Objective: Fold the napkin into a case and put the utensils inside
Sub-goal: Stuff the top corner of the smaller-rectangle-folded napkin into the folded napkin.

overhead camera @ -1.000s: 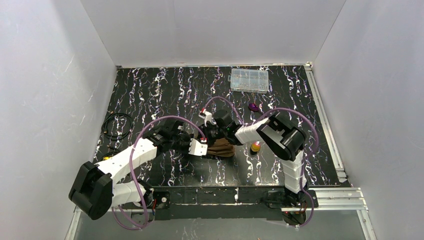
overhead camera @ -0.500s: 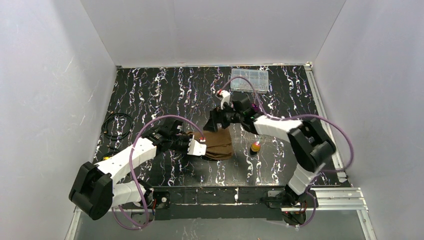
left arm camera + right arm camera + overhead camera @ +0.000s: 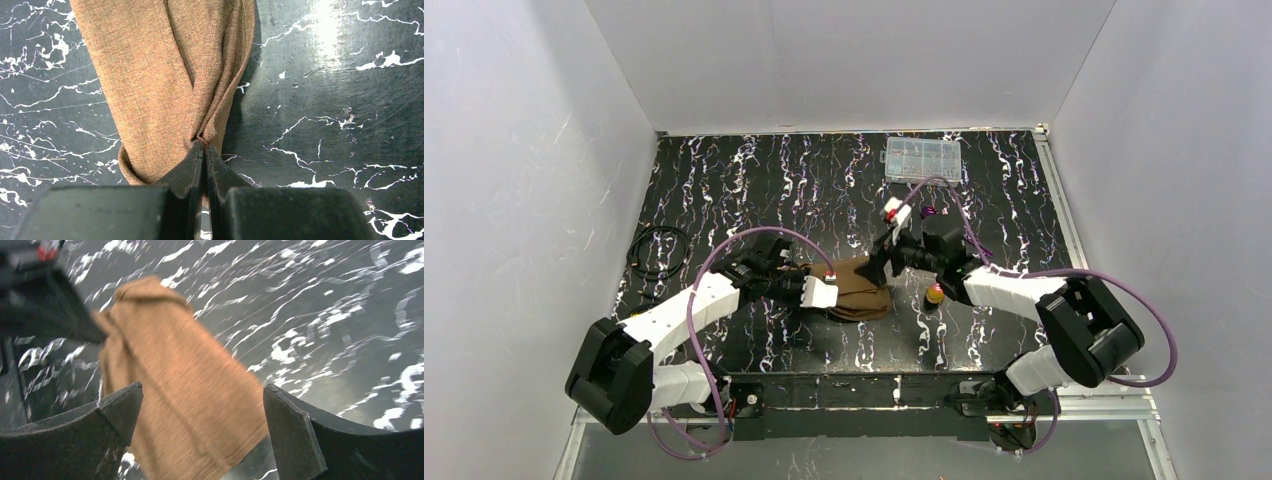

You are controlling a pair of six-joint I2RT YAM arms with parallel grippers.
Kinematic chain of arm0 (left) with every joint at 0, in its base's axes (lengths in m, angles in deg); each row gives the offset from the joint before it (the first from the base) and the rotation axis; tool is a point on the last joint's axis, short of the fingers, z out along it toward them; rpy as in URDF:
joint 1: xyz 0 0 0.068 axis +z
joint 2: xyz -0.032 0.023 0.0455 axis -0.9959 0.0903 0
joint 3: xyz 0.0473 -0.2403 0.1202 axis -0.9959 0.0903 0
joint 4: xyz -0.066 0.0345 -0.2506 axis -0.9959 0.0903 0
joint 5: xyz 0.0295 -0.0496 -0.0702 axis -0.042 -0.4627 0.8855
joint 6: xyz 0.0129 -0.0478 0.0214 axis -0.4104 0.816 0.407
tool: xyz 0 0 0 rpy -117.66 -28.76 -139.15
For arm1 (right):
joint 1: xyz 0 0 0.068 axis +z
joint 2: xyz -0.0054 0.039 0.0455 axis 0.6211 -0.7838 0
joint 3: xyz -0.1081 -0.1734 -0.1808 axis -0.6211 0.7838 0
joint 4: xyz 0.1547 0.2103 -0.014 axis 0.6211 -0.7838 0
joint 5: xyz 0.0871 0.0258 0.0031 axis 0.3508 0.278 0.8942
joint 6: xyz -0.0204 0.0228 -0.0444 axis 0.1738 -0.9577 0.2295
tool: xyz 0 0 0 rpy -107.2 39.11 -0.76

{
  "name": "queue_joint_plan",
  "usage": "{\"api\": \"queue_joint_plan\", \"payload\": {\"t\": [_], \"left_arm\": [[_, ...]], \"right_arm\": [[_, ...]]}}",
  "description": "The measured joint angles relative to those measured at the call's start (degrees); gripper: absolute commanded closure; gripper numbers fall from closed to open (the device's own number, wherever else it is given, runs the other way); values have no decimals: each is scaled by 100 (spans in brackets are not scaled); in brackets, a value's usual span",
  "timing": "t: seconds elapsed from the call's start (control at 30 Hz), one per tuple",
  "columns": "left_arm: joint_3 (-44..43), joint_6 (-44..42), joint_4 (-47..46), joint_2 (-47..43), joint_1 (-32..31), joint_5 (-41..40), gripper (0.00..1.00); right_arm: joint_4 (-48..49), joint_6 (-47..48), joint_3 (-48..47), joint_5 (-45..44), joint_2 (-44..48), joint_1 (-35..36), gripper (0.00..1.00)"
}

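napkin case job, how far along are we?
Done: the napkin looks folded into a narrow bundle. In hand: the left gripper is shut on one end of it; the right gripper hangs open over it, empty. Left: the gold-orange utensil and the purple utensil lie on the table outside the napkin, neither inserted.

The right tool (image 3: 201, 390) gapes wide above the napkin (image 3: 165, 360).
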Motion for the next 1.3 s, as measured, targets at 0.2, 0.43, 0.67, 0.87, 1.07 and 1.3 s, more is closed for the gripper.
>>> {"api": "queue_joint_plan", "payload": {"t": [0.2,0.43,0.67,0.87,1.07,1.3], "left_arm": [[-39,122,2,46,81,48,100],[-125,210,13,48,129,83,100],[-129,254,22,48,175,87,100],[-129,256,24,46,232,90,100],[-129,256,26,35,258,90,100],[-129,299,26,24,273,111,100]], "right_arm": [[175,492,337,1012,-83,286,1],[1097,763,337,1045,-643,1139,3],[2039,769,334,896,-1530,1355,12],[2850,675,216,874,-2188,1443,16],[3403,474,157,894,-2564,1596,26],[3484,509,-33,741,-2756,1644,75]]}}
